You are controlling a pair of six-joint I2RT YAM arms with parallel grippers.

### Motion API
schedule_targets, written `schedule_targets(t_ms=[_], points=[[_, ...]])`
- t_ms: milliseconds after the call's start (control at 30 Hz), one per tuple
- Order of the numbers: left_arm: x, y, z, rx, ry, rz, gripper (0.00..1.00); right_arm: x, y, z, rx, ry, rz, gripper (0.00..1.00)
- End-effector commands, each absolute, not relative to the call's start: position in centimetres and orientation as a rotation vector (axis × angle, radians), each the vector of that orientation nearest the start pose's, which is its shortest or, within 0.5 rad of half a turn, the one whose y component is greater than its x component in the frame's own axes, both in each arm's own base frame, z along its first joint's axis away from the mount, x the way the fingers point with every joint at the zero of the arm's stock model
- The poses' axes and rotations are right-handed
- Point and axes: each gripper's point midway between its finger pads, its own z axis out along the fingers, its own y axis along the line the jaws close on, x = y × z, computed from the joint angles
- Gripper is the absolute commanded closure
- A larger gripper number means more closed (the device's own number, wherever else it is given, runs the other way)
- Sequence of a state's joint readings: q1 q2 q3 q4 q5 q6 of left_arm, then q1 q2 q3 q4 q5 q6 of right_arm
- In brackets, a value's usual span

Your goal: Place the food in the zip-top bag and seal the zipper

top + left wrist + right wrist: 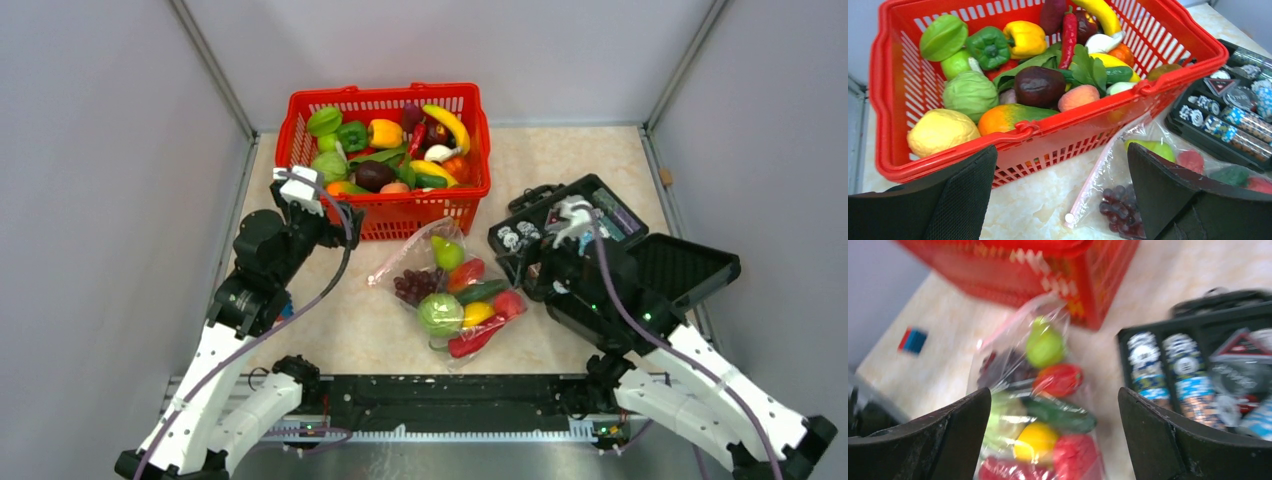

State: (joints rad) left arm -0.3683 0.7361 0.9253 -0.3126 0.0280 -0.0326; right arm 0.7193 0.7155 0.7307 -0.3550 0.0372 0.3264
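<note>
as seen from above, the bag (pixel 392 268) lies flat on the bench (pixel 330 330), about mid-width and toward the near edge. through the film: grapes (pixel 412 286), pear (pixel 447 252), tomato (pixel 466 273), cucumber (pixel 483 291), cabbage (pixel 440 314), lemon (pixel 477 314), chili (pixel 475 340). the bag's far end is just beside the basket (pixel 385 215), which sits at the far edge, left of centre, heaped with more toy produce. an open black case (pixel 690 265) sits by the right edge, close beside the bag.

left wrist: left gripper (pixel 1061 150) has its jaws spread wide with nothing between them, and faces the near wall of the basket. the zipper (pixel 1090 182) shows as a thin pink strip along the bag edge, running from the basket wall toward the near edge. cannot tell whether it is pressed closed. grapes and pear show behind it.

right wrist: view is blurred. right gripper (pixel 1054 392) has its jaws spread wide and grips nothing, above the bag. pear, tomato, cucumber and lemon show between the jaws. the case is to the right, the basket beyond.
</note>
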Motion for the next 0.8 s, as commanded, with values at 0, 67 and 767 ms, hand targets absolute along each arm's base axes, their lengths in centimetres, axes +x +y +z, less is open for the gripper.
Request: schedule_targets(t_ms=[0,67,767], points=[[28.1,-9.4,35.0,0.177,1.584,-0.263,0.01,24.1,13.0,27.7,0.031,1.653,0.464,0.02],[28.4,-8.8,35.2,0.143,1.586,-0.237,0.01,24.2,11.0,29.4,0.115,1.56,0.415,0.01],[34.0,0.7,35.5,-0.389,1.728,-0.355,0.01,34.0,5.9,29.9,0.164,1.819,0.389,0.01]])
